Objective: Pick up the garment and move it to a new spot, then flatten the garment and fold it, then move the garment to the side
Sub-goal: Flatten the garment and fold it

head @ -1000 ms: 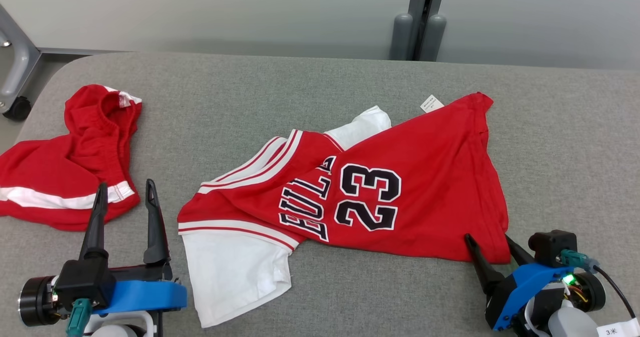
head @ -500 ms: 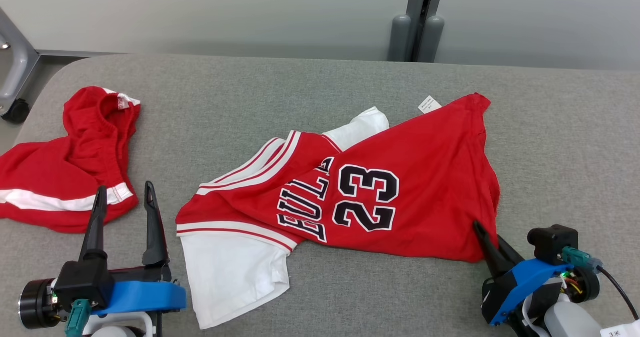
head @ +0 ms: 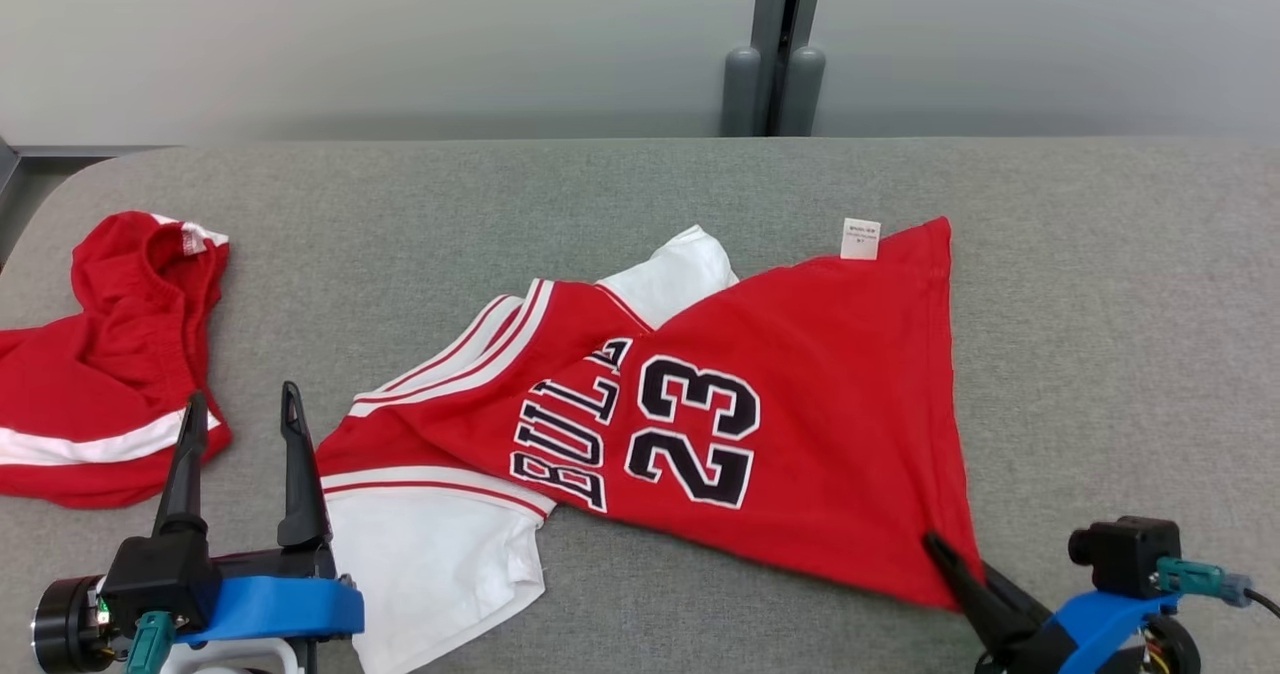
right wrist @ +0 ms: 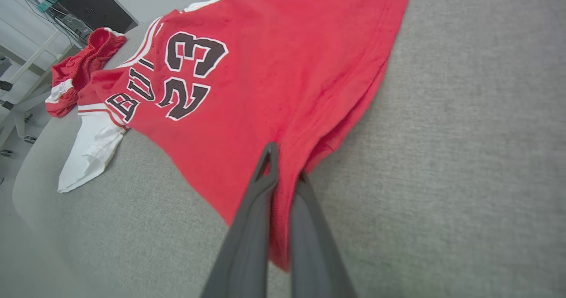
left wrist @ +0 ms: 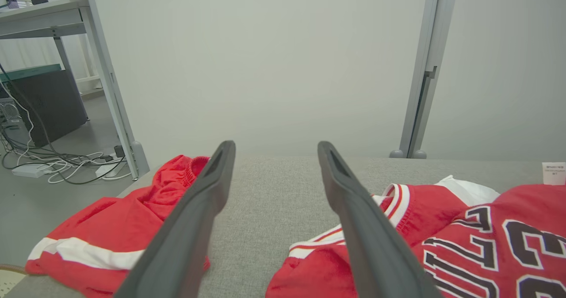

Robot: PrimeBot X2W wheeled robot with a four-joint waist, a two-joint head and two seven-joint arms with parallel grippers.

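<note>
Right gripper (head: 957, 557): fingers pressed together on the near right hem corner of the jersey (head: 800, 394). In the right wrist view I see red cloth pinched between the two fingers, with the hem drawn to a point there. I cannot tell whether that corner is clear of the surface.

Left gripper (head: 243, 396): fingers spread wide with nothing between them. It sits over bare grey table (head: 1100, 304), between the red shorts (head: 90, 394) on its left and the jersey on its right.

Jersey position: on the table, across the middle. It runs from the right gripper at the near right away toward the left. Its near white sleeve (head: 440, 574) ends just beside the left gripper.

Jersey appearance:
- Red body with black, white-edged "BULL…" lettering and the number 23, face up.
- White sleeves with red-and-white striped trim; the second sleeve shows at the far edge.
- A white tag (head: 860, 238) sticks out at the far right corner.
- The cloth is creased, with layers doubled along the right edge.
</note>
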